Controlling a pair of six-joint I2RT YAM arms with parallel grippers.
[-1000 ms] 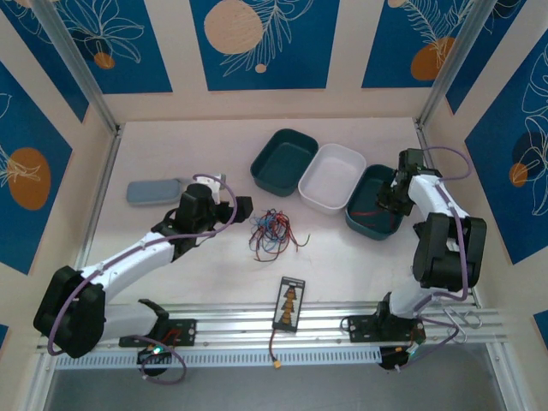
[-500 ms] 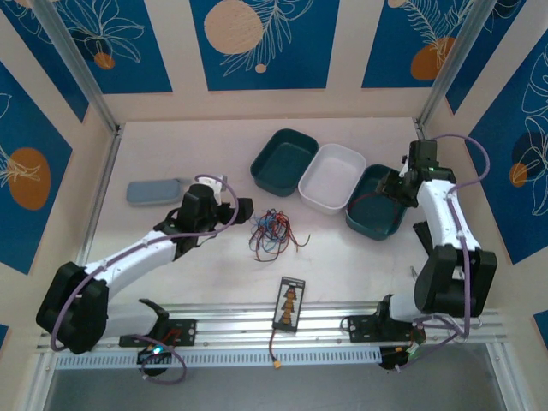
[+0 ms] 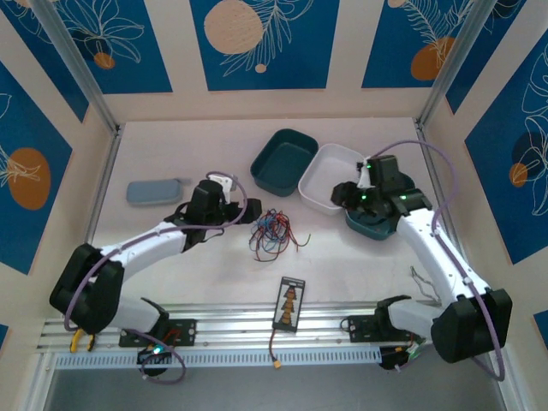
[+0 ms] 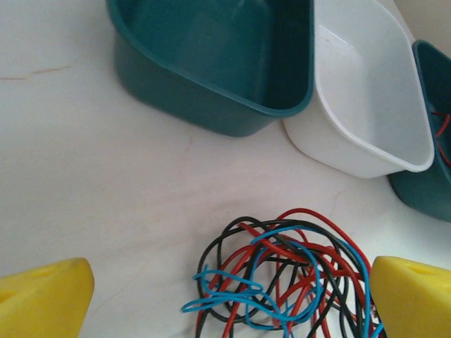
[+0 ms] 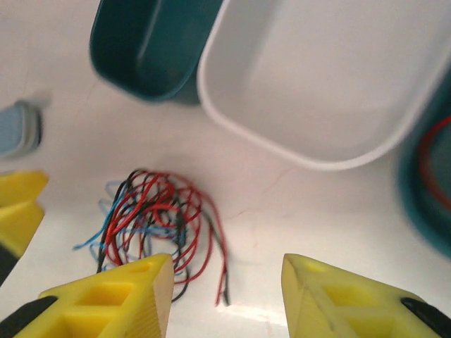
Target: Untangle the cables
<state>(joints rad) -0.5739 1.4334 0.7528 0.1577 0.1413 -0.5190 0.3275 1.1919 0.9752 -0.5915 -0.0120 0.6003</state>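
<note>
Top external: high behind near edge, looking down over whole pale table. Left wrist: low, close, facing tangle of thin red, blue, black wires, white plastic tray beyond. Right wrist: close overhead; same tangle, tray shared.

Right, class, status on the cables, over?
Left jaws open, right jaws open, both empty. Cables tangled on table. Nothing in the way.
</note>
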